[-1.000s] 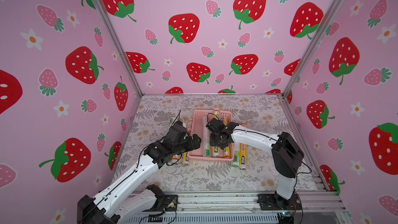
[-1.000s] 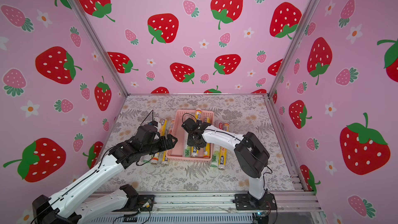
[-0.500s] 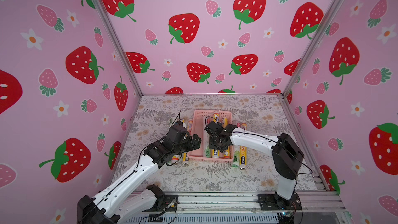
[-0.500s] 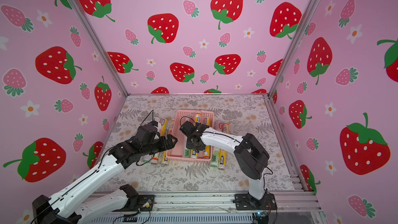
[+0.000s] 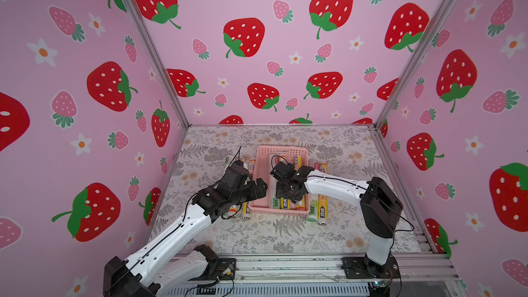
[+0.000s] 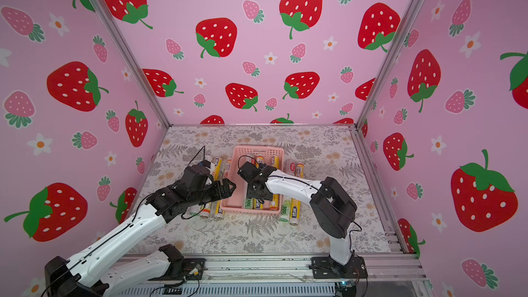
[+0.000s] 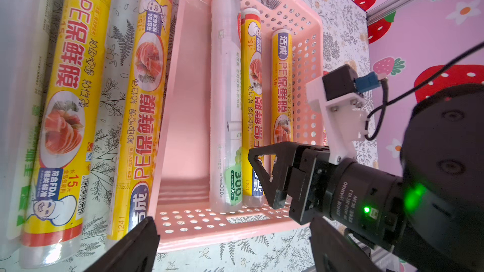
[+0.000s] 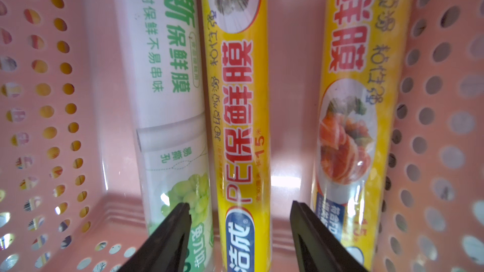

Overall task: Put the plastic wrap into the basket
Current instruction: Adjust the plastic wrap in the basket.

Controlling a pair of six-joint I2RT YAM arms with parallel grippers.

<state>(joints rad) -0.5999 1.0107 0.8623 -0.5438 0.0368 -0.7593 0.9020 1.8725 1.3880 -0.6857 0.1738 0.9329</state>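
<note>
The pale-pink basket [image 5: 283,148] [image 6: 258,148] stands mid-table. Three plastic wrap rolls lie side by side in it: a white one [image 8: 167,74] [image 7: 226,100], a middle yellow one [image 8: 238,100] [image 7: 252,100] and another yellow one [image 8: 353,100] [image 7: 281,87]. My right gripper [image 8: 239,228] [image 5: 285,192] reaches down into the basket, open. Its fingers straddle the middle yellow roll with a gap on each side. My left gripper [image 7: 235,244] [image 5: 261,188] hovers open by the basket's near left corner, holding nothing. More rolls [image 7: 68,100] [image 7: 146,100] lie on the table left of the basket.
Two further rolls [image 5: 313,210] [image 5: 322,210] lie on the floral tablecloth right of the basket, under my right arm. Pink strawberry walls close in three sides. An aluminium rail [image 5: 285,267] runs along the front edge.
My right gripper has opened and let go of the middle yellow roll, which now lies in the basket. The left arm has not moved.
</note>
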